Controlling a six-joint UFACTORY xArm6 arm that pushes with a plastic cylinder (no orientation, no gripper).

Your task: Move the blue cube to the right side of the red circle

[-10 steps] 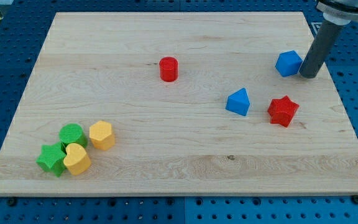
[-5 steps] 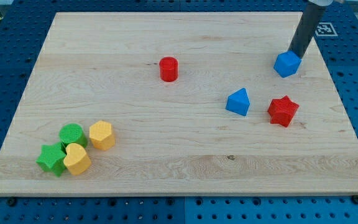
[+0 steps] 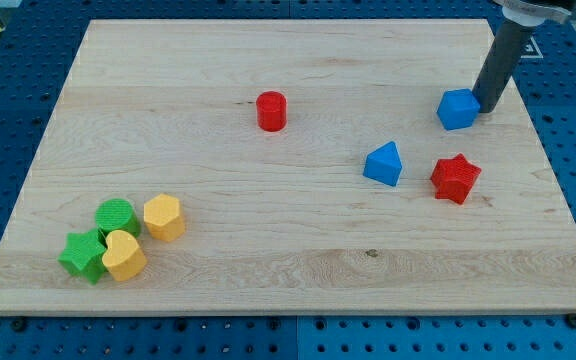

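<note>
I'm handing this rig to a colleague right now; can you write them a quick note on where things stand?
My tip is down on the board, against the right side of the blue cube, near the view's top right.
The red circle stands far to the cube's left, at about the same height in the view.
The blue triangle and red star lie below the line between them.
Done: tip placed on the cube's far side for a leftward push.
Left: nearly all of it. Push the cube left and stop just right of the circle, probably without touching it.
</note>
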